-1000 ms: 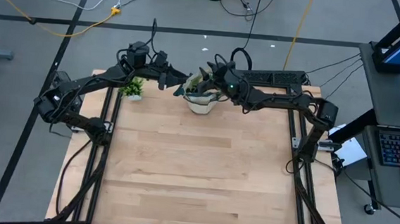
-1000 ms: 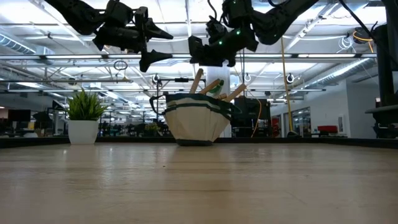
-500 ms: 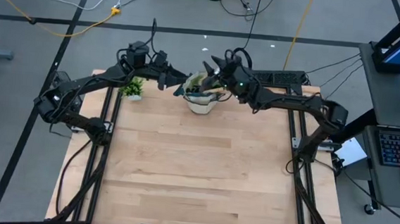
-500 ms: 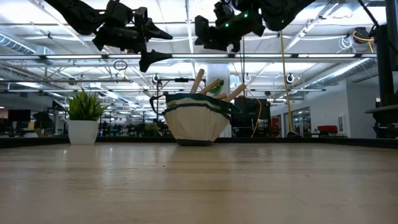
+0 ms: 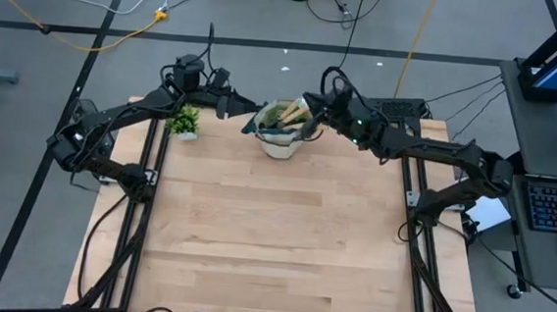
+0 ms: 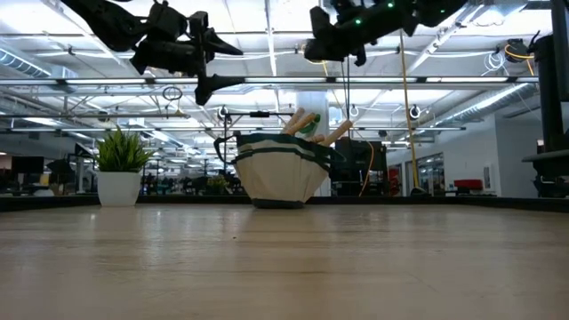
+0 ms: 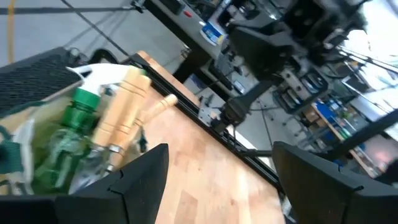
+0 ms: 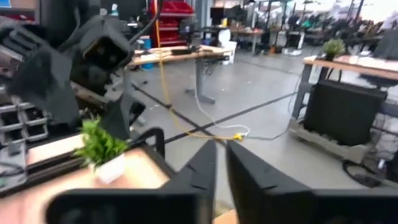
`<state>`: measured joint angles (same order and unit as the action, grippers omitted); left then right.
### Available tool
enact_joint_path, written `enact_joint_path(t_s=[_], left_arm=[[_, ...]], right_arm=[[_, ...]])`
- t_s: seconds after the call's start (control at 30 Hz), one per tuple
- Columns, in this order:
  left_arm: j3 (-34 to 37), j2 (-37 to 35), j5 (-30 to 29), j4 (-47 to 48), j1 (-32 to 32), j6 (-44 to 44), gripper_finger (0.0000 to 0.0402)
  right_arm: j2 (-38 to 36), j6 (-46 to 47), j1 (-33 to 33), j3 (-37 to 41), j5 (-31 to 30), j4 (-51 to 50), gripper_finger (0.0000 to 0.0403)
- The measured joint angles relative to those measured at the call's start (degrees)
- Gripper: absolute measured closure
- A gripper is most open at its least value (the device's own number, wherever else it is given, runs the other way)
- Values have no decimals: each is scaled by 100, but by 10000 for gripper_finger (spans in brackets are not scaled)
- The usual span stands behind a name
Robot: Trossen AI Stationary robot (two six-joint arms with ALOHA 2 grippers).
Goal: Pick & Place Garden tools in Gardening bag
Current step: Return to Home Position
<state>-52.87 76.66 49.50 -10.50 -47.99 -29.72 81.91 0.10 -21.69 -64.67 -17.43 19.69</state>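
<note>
Up and away goes the right gripper (image 5: 311, 106): a second ago it hung low right over the gardening bag (image 5: 282, 137). Now it has lifted clear and drawn back toward the bag's 2 o'clock, high above the rim. Its fingers (image 8: 200, 167) stand nearly together with only a sliver of gap and nothing between them, which fits an arm that has let go of its load and is heading home. The left gripper (image 5: 241, 106) has not budged. It hangs at the bag's 9 o'clock, well above the table (image 5: 273, 234), jaws spread wide and empty, its fingers (image 7: 144, 175) framing the bag's contents from the side. I would guess it waits there so as not to cross the other arm's path.

The bag sits at 12 o'clock on the table, at the far edge, upright and a little splayed. From table height, three wooden handles (image 6: 302, 119) lean out of its mouth toward 1 and 2 o'clock, with the green spray bottle (image 7: 77, 119) tucked in beside them. The tools stand handle-up because the bag is shallower than they are long. No tool lies loose on the boards that I can see, so the packing looks finished, bar the arms' retreat. The small potted plant (image 5: 183, 122) stands apart at the bag's 9 o'clock, under the left arm, and is no part of the job.
</note>
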Motion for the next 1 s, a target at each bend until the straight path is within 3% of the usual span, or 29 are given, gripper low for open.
enact_joint_path(t_s=[0.07, 0.17, 0.4, 0.6, 0.83, 1.0], left_arm=[[-1, -1, 185, -1, 0, 40, 107], [-1, -81, 426, 3, 13, 350, 107], [-1, -677, 462, 37, 50, 1176, 107], [-1, -1525, 432, 987, 55, 2148, 107], [-1, -2537, -382, 2110, 338, 2565, 107], [157, -3114, -689, 1962, 793, 2437, 107]], right_arm=[[-180, 75, 0, 237, 139, 19, 395], [-500, 267, 0, 640, 444, 0, 393], [-1363, 396, -4, 1530, 1292, 327, 402], [-2136, 400, -9, 2035, 1795, 325, 402], [-2839, 510, -9, 2503, 1924, 334, 403], [-3165, 526, -9, 2812, 1911, 317, 403]])
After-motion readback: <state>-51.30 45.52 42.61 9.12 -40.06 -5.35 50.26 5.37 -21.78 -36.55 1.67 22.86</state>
